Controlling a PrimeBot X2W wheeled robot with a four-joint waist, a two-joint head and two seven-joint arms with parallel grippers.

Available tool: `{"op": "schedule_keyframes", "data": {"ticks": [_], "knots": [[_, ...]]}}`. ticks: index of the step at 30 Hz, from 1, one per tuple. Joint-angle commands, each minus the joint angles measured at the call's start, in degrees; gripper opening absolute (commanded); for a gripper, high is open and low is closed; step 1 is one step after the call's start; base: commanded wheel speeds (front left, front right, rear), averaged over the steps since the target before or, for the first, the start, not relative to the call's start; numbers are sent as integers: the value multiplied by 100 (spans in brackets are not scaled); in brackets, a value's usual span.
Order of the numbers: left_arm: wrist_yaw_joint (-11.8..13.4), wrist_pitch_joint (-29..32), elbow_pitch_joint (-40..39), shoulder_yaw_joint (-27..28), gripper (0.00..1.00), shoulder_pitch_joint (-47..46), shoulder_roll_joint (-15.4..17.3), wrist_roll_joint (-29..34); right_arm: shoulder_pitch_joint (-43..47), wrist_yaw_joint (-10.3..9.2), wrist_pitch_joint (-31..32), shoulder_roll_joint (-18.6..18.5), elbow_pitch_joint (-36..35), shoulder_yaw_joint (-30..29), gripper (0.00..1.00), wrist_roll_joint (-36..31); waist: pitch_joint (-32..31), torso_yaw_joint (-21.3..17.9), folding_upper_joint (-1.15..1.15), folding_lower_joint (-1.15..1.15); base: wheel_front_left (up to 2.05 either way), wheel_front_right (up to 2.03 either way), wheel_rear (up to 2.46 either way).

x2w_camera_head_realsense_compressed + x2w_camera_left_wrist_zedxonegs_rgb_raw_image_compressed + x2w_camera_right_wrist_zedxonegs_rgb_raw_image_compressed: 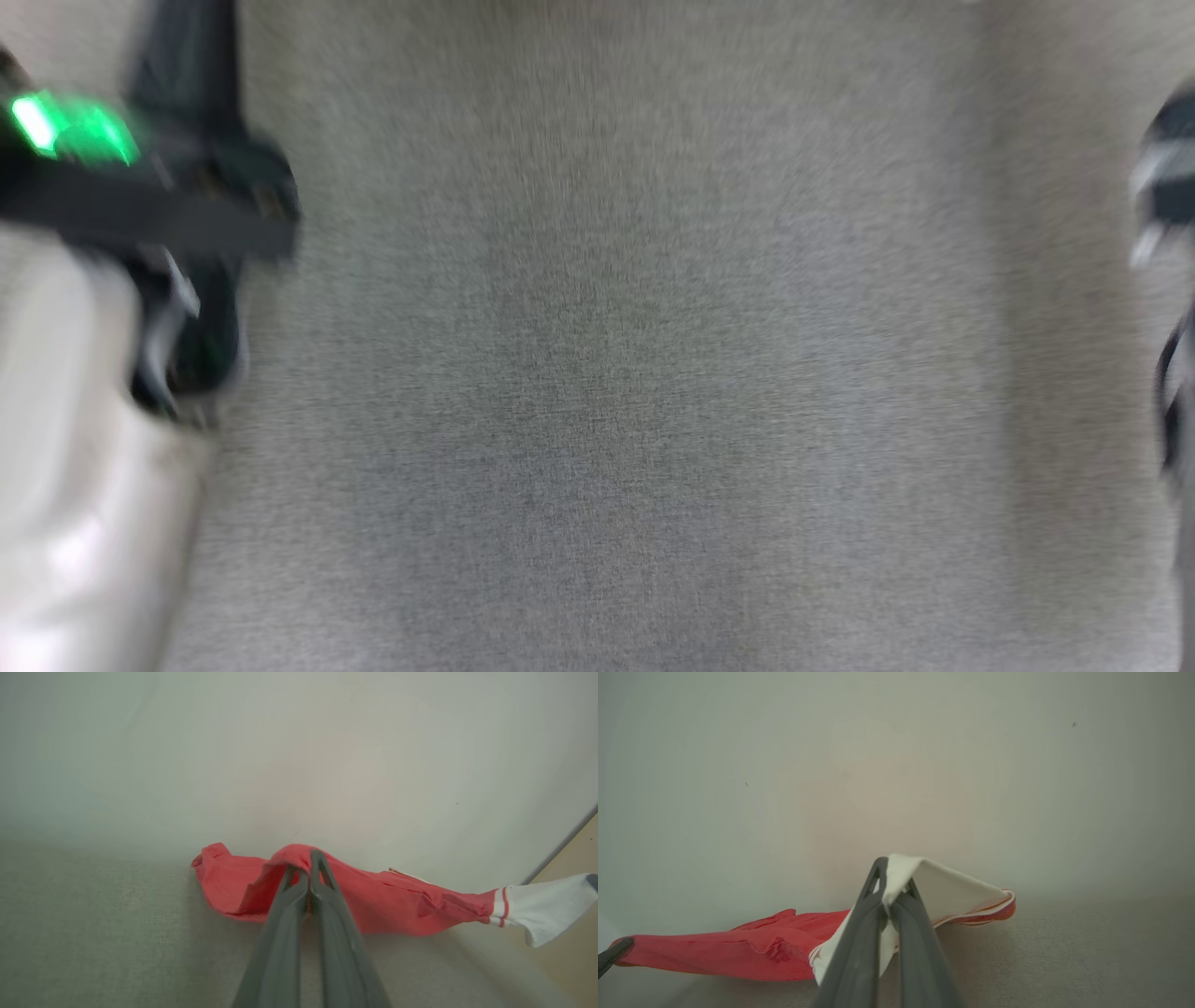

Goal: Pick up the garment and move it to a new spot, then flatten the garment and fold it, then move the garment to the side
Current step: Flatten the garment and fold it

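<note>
The garment (392, 900) is red with a white end that has red stripes (542, 905). It stretches sideways between my two grippers, up in the air over a grey cloth surface (93, 933). My left gripper (309, 870) is shut on a raised fold of the red fabric. My right gripper (894, 882) is shut on the white end (952, 891), and the red part (714, 952) trails off to the left. The head view is blurred; my pale left forearm (84, 448) is at its left edge and dark parts of my right arm (1167, 187) at its right edge.
A pale plain wall (299, 742) rises right behind the garment. The grey cloth surface (616, 373) spreads wide between my arms. In the left wrist view a tan strip (577, 858) lies beyond the surface's right edge.
</note>
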Motion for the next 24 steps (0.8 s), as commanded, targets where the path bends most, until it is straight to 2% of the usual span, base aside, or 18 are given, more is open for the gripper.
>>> {"op": "schedule_keyframes", "data": {"ticks": [1, 3, 8, 14, 19, 24], "knots": [[13, 9, -3, -35, 0, 350, 10, -86, 426, -14, 143, 89, -133, -104, 0, -120, -881, 44, 0, 1, 0, 0, 0], [67, 20, 4, -118, 0, 815, 20, -37, 1059, -14, 532, 302, -310, -269, 0, -239, -1129, 47, 0, 1, 0, 0, 0], [248, -25, 17, -185, 0, 1790, -188, -59, 2362, -14, 1493, 741, -554, -730, 0, -688, -1645, 108, 0, 1, 0, 0, 0], [400, -53, -84, -181, 0, 2746, -331, 63, 3228, -14, 2120, 1238, -640, -1284, 0, -1009, -2013, 195, 0, 1, 0, 0, 0], [504, -59, -120, -195, 0, 3313, -363, 262, 3717, -14, 2577, 1377, -512, -1589, 0, -1080, -2210, 273, 0, 1, 0, 0, 0], [594, -62, -112, -211, 0, 3803, -348, 398, 4152, -14, 3224, 1392, -451, -1647, 0, -1188, -2349, 267, 0, 1, 0, 0, 0]]}}
